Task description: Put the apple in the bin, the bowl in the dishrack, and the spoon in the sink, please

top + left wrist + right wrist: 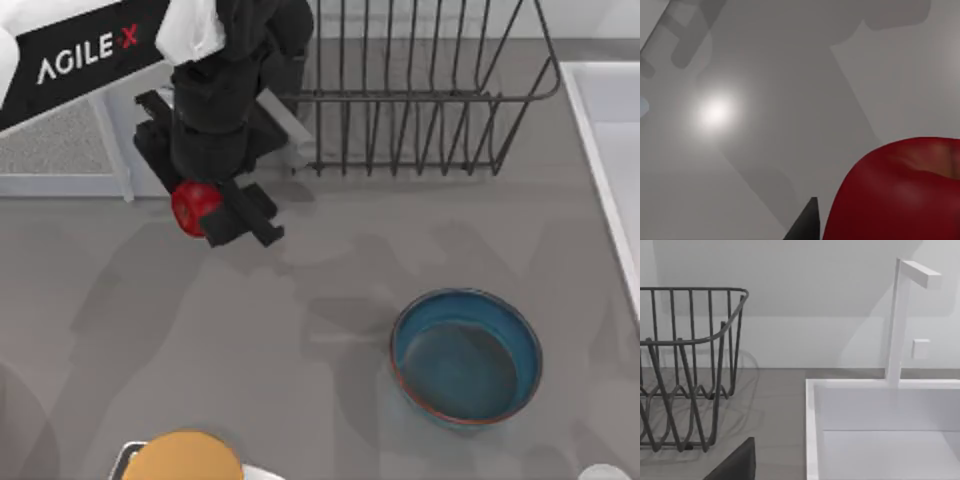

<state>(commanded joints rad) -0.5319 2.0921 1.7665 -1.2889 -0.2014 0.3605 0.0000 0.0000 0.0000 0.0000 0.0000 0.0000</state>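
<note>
Step in hand: the apple goes first; I judge I am carrying it toward the bin.
Left hand [215, 210]: clenched on the apple [195, 207], raised above the grey tabletop [150, 340].
Apple: between my fingers, close to the wrist camera.
Bowl [466, 357]: on the tabletop, well apart from my left hand, toward the right side.
Dishrack [420, 90]: just beside my left hand, to its right.
Sink [880, 410]: in front of my right hand.
Right hand: empty.
Next move: find the bin, bring the apple over it, then release.
</note>
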